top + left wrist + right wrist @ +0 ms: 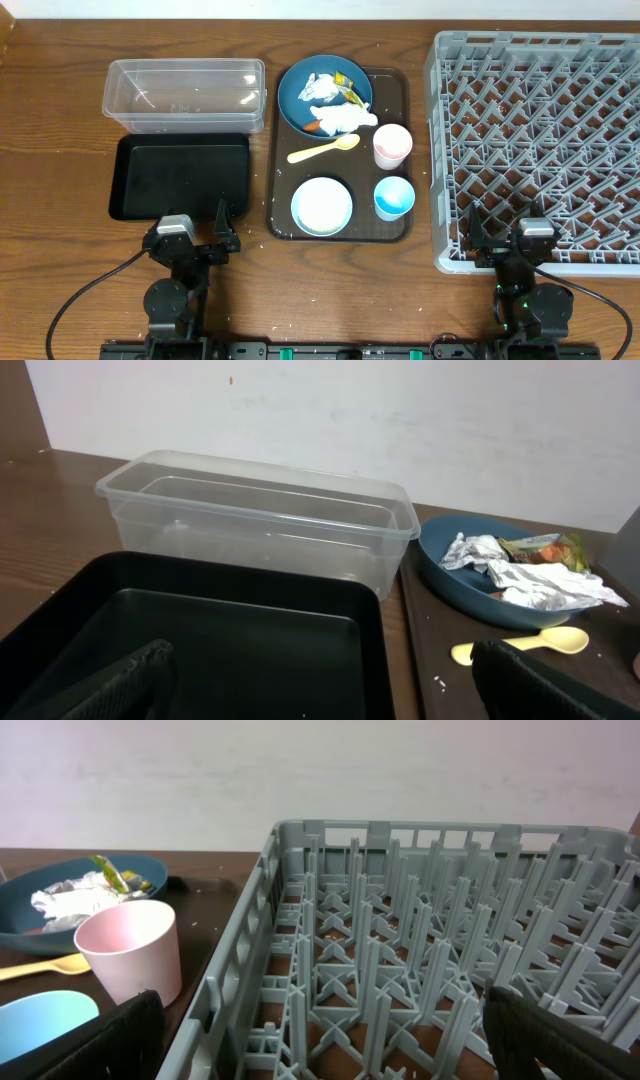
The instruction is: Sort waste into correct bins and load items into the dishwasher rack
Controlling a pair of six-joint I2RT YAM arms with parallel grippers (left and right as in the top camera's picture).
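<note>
While nothing is yet sorted, the waste sits heaped on the plate (292, 92) at the far end of the brown tray (388, 84): crumpled paper (337, 117), a yellow-green wrapper (346, 84) touching it, and a carrot (313, 126) at the plate's near rim. I judge the paper light and soft, so I would pinch a raised fold from above. The wrapper looks thin and slick and should be taken at a crumpled edge. The carrot seems firm, small and liable to roll, so I would take it across its middle. The plate is stiff and smooth and is best gripped over the rim once it is cleared.

Just beside the plate lies the spoon (323, 150), flat and low, so its handle is my hold. The pink cup (391, 146) and blue cup (394, 198) stand upright near the tray's right edge, and the bowl (321, 205) is at the near left. All look light, with one finger inside the wall.

Left of the tray are the tub (112, 95) and, nearer me, the black tray (180, 175). To the right is the rack (432, 150). All rest on the desk (60, 120).

My left fingers (190, 238) are spread wide over the black tray's near edge, and my right fingers (515, 242) are spread over the rack's near prongs. Both hold nothing.

The wrapper carries print, too small for me to read. I see no other lettering.
</note>
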